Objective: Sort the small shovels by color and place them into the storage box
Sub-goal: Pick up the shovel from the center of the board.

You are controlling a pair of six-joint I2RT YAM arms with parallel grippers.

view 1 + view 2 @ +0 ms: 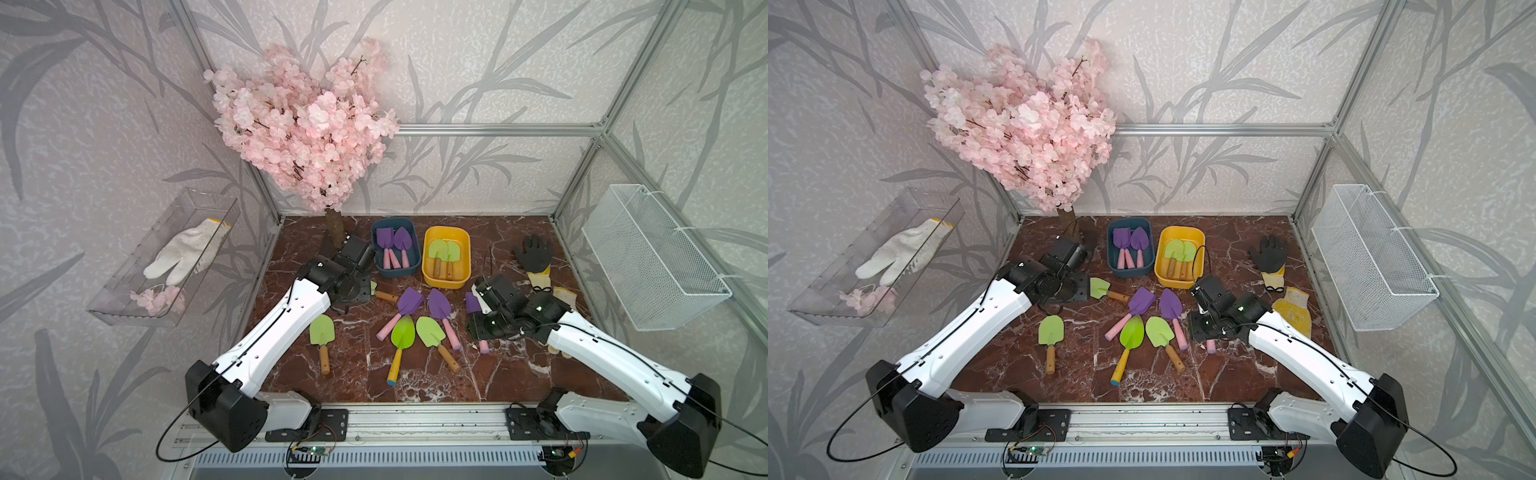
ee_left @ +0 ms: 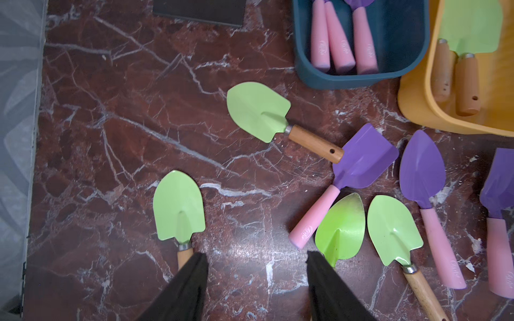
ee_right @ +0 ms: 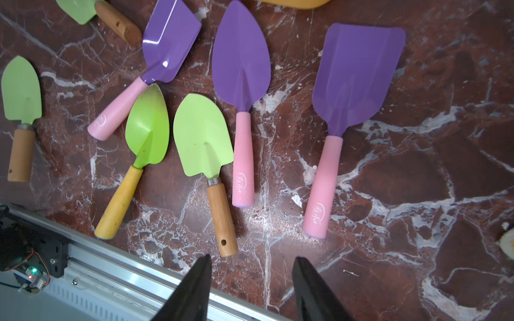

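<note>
The storage box comes as two tubs: a blue one (image 1: 376, 232) holding purple shovels (image 1: 395, 239) and a yellow one (image 1: 467, 249) holding green shovels (image 1: 442, 250). Several shovels lie loose on the marble: green ones (image 1: 322, 330) (image 2: 258, 111) (image 3: 203, 133), a yellow-handled green one (image 1: 402, 334), and purple ones (image 1: 409, 302) (image 1: 439, 305) (image 3: 358, 75). My left gripper (image 2: 257, 258) hangs open over bare marble between two green shovels. Near the square purple shovel, my right gripper (image 3: 252, 259) is open too, a wooden handle (image 3: 222, 219) ending just ahead of it.
A black glove (image 1: 532, 252) and a yellow-cuffed glove (image 1: 565, 296) lie at the right of the table. A pink blossom tree (image 1: 307, 124) stands at the back left. A clear bin (image 1: 124, 291) and a wire basket (image 1: 652, 257) hang on the side walls. An aluminium rail (image 1: 415, 419) runs along the front.
</note>
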